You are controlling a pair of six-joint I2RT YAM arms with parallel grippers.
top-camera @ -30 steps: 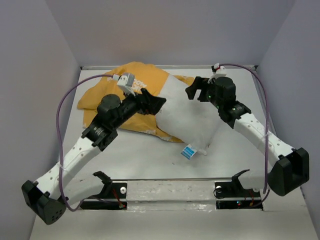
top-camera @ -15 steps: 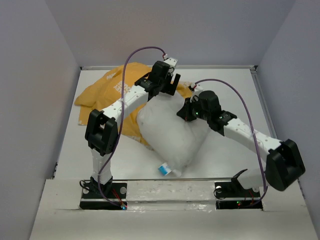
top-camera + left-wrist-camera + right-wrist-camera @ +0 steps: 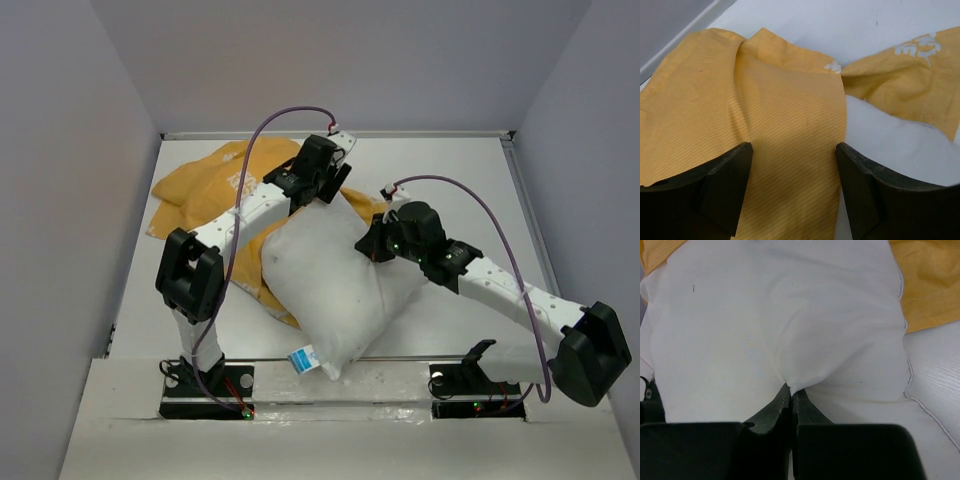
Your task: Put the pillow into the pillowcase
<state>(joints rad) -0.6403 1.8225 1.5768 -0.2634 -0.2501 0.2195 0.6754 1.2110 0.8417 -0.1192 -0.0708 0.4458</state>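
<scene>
Plump white pillow [image 3: 332, 292] overlaps crumpled orange pillowcase [image 3: 200, 190]

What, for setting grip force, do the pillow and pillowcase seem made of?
Pillow: matte white fabric shell over soft filling, puckering where the right gripper pinches it. Pillowcase: thin matte orange-yellow cloth with fine ribbed weave, creased and draping; probably cotton or a blend.

The pillow [image 3: 340, 290] is smooth matt white cloth; the pillowcase [image 3: 765, 125] is finely ribbed matt cloth.
</scene>
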